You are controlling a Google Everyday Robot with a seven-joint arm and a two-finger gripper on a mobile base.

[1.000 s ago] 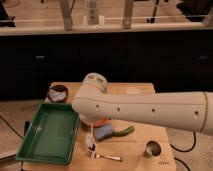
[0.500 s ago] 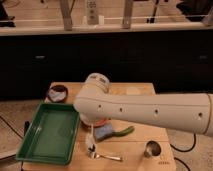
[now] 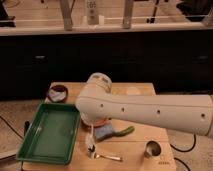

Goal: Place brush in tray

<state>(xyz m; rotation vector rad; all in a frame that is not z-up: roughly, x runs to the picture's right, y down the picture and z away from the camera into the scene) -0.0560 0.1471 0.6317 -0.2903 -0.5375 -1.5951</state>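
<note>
1. Arm (image 3: pixel 150 112): the white arm reaches in from the right across the table (image 3: pixel 145 92). Its rounded end lies over the table's middle, just right of the tray.
2. Tray (image 3: pixel 30 135): the green tray sits at the table's left edge. Nothing lies in it, so placement is not done.
3. Claw (image 3: pixel 90 124): located under the arm's low end, near the tray's right rim and almost wholly masked by the arm. Whether it is clenched or released cannot be told.
4. Brush (image 3: pixel 92 137): the slim white stick runs down from beneath the arm to the table, just beside the tray and outside it, above the fork (image 3: pixel 106 156).
5. Remaining, as judged: confirm the grasp, carry the brush left over the rim, release.
6. Against half a second ago: the arm has shifted slightly right; brush and tray show no clear shift; the tray was likewise unfilled.
</note>
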